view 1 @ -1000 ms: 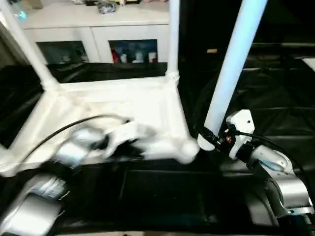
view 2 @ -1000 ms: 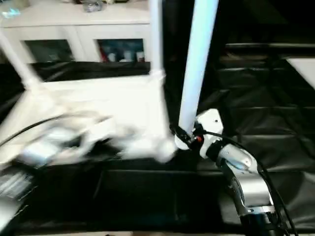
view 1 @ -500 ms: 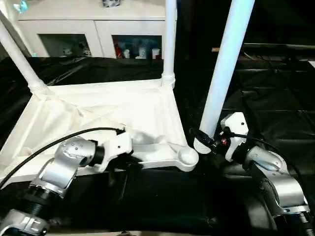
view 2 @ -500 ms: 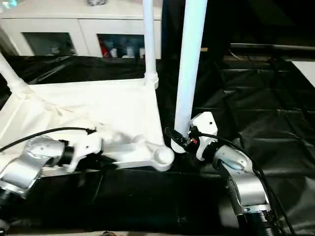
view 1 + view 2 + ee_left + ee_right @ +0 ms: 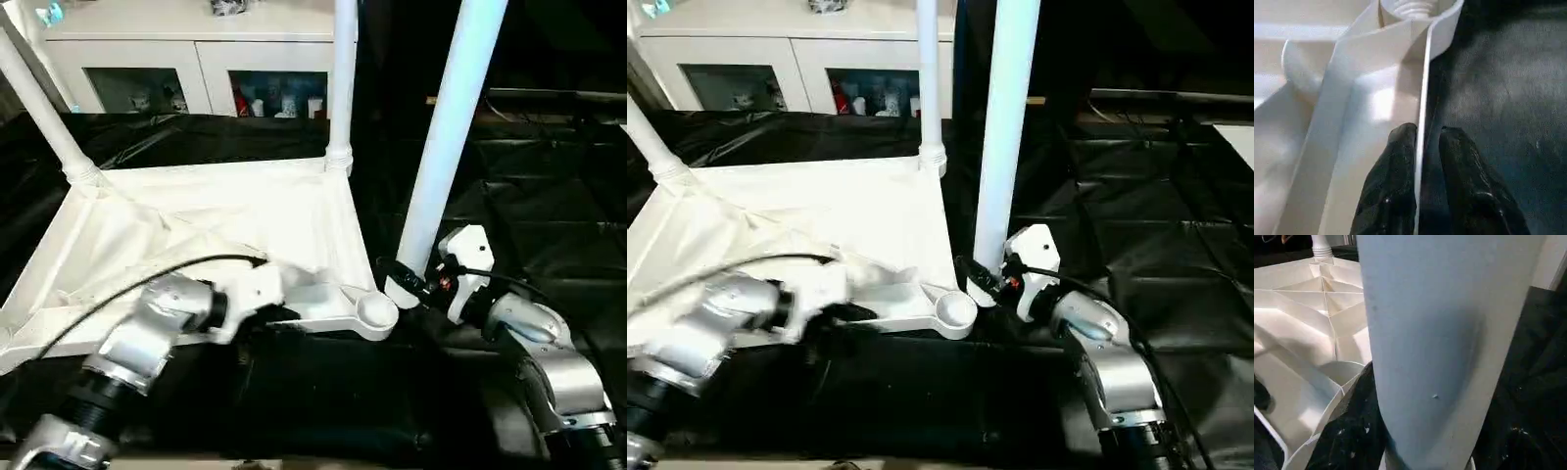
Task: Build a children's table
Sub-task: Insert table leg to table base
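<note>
The left gripper point(image 5: 1422, 147), fingers slightly apart, straddles the tabletop point(image 5: 211, 220) rim to steady it, while the right gripper point(image 5: 404, 279) clamps a leg point(image 5: 446, 137) beside the empty corner socket point(image 5: 373, 310).

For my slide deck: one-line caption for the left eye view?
Right gripper holds a white leg upright beside the upturned tabletop's empty corner socket.

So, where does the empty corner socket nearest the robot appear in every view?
Left eye: socket, lower centre.
Right eye, just below centre.
Left wrist: not identifiable.
Right wrist, lower left, beside the held leg.
Shared landmark: that leg, upright in the right gripper.
</note>
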Robot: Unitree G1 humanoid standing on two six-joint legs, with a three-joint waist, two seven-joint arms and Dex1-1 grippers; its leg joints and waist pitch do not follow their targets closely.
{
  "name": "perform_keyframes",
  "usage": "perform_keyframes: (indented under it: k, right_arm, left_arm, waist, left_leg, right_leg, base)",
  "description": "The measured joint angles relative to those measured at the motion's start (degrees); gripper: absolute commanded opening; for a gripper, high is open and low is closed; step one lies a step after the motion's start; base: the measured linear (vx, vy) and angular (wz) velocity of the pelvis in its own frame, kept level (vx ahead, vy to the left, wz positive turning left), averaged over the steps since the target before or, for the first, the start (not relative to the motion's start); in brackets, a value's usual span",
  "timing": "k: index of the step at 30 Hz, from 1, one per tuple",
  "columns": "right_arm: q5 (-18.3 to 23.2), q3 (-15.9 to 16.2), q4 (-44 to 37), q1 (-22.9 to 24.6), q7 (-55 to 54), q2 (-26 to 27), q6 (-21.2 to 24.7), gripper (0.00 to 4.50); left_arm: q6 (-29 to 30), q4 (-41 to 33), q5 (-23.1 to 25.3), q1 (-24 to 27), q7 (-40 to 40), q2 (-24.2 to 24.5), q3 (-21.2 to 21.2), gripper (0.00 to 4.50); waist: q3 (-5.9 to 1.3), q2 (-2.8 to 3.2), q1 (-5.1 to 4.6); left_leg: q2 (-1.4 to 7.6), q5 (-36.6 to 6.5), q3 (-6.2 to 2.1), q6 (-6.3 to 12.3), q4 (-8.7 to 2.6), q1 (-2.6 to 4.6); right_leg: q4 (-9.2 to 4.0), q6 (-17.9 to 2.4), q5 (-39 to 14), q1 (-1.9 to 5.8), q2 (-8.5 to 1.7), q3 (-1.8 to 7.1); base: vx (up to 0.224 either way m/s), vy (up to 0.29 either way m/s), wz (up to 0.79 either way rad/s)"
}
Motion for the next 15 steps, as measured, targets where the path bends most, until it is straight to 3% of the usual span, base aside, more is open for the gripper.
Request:
perform_keyframes:
  k: [5,7,15]
  right_arm:
    - [0.00,0.02,0.00,-0.02,0.01,0.01,0.09,1.86]
    - [0.00,0.02,0.00,-0.02,0.03,0.01,0.11,1.86]
    - [0.00,0.01,-0.01,-0.01,0.02,0.05,0.14,1.86]
  left_arm:
    - [-0.36,0.96,0.51,-1.83,1.24,-0.84,-0.55,1.03]
    - [-0.43,1.01,0.62,-1.98,1.36,-0.76,-0.62,0.66]
    - [-0.83,1.21,0.39,-1.98,-0.33,0.49,-1.17,0.07]
  waist:
    - [0.00,0.01,0.14]
    - [-0.01,0.01,0.12]
    - [-0.01,0.02,0.15]
  left_leg:
    - [0.04,0.00,0.00,0.00,0.05,0.01]
    - [0.04,0.01,0.00,0.00,0.05,0.01]
    - [0.06,0.01,0.00,-0.01,0.09,0.01]
  right_leg:
    - [0.03,-0.02,0.04,0.01,0.00,-0.03]
    - [0.03,-0.02,0.05,0.02,0.00,-0.03]
    - [0.06,-0.03,0.06,0.02,0.00,-0.04]
  base:
    - [0.000,0.000,0.00]
    - [0.000,0.000,0.00]
    - [0.000,0.000,0.00]
